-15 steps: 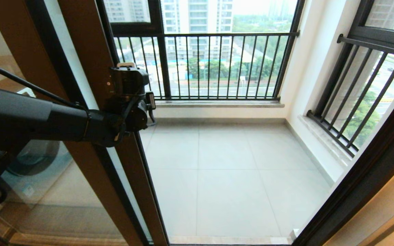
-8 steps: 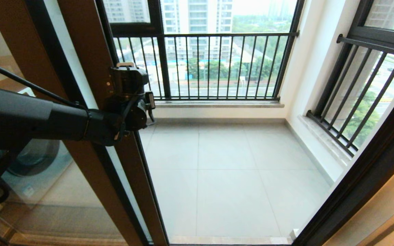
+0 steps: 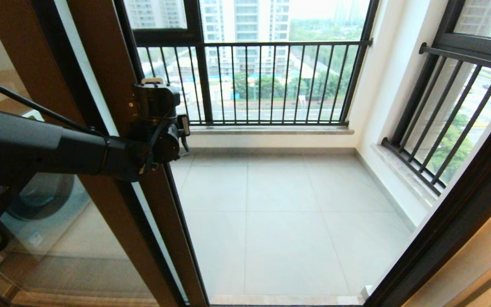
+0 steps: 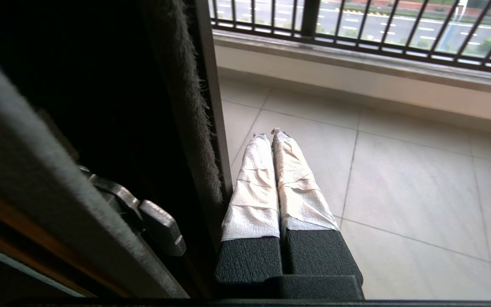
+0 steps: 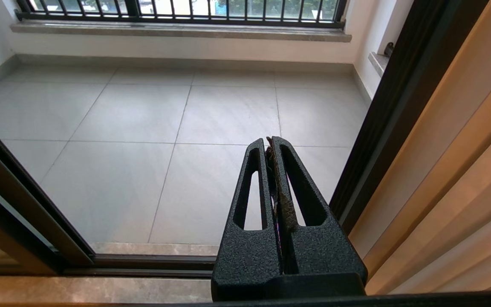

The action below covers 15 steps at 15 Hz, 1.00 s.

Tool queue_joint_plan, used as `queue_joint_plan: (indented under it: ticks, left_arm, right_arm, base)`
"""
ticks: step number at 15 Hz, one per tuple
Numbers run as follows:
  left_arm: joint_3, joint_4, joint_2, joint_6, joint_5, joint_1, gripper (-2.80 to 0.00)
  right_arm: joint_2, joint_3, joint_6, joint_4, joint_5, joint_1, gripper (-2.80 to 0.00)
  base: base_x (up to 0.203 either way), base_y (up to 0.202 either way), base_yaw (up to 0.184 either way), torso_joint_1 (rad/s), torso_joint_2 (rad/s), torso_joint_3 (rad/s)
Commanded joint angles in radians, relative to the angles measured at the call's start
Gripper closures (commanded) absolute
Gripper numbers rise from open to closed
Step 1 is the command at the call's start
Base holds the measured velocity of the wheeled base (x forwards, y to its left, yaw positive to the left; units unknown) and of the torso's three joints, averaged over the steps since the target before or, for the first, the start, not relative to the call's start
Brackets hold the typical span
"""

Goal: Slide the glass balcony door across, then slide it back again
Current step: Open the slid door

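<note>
While the doorway is standing wide open onto the balcony, the left gripper (image 4: 271,133) is being held at the free edge of the glass balcony door (image 3: 113,81), with its two white-wrapped fingers (image 4: 255,179) pressed together and nothing seen between them. In the left wrist view the door's dark edge with its fuzzy sealing strip (image 4: 194,111) is being shown just beside the closed gripper, on the side away from the opening; whether the fingers are actually touching that edge cannot be told. A small dark latch piece (image 4: 156,224) is being seen on the door's edge, behind the fingertips and close to the gripper's base.

From the head view, the door's brown stile is being crossed by the left arm (image 3: 36,145), and the gripper's body is being carried right at the stile's edge, facing the gap. Beyond the gripper, the grey tiled balcony floor (image 3: 288,221) is being laid bare, and further out the black-barred railing (image 3: 267,81) is being seen against the street and tower blocks.

The right gripper (image 5: 270,140) is being kept low and well apart from the door, by the dark door jamb (image 5: 382,128) on the opposite side of the opening; its black fingers are shut tight, with nothing being gripped. The bottom track (image 5: 143,261) is being seen below and ahead of it.
</note>
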Motion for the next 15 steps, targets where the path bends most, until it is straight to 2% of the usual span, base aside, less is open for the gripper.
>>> queue_joint_plan:
  ticks: [1, 10, 12, 15]
  left_arm:
    - [0.000, -0.003, 0.000, 0.000, 0.006, 0.003, 0.00]
    - [-0.001, -0.018, -0.001, -0.002, -0.003, 0.005, 0.00]
    - [0.005, -0.117, -0.003, 0.009, -0.032, -0.032, 0.00]
    - [0.083, -0.251, -0.025, 0.091, -0.043, -0.109, 0.00]
  right_arm:
    - [0.000, 0.000, -0.001, 0.000, 0.001, 0.001, 0.00]
    - [0.000, 0.000, -0.001, 0.000, 0.001, 0.001, 0.00]
    - [0.000, 0.000, -0.001, 0.000, 0.000, 0.000, 0.00]
    - [0.000, 0.000, -0.001, 0.000, 0.002, 0.001, 0.00]
  base:
    - [0.000, 0.000, 0.000, 0.000, 0.00, 0.000]
    - [0.000, 0.000, 0.000, 0.000, 0.00, 0.000]
    - [0.000, 0.000, 0.000, 0.000, 0.00, 0.000]
    - [0.000, 0.000, 0.000, 0.000, 0.00, 0.000]
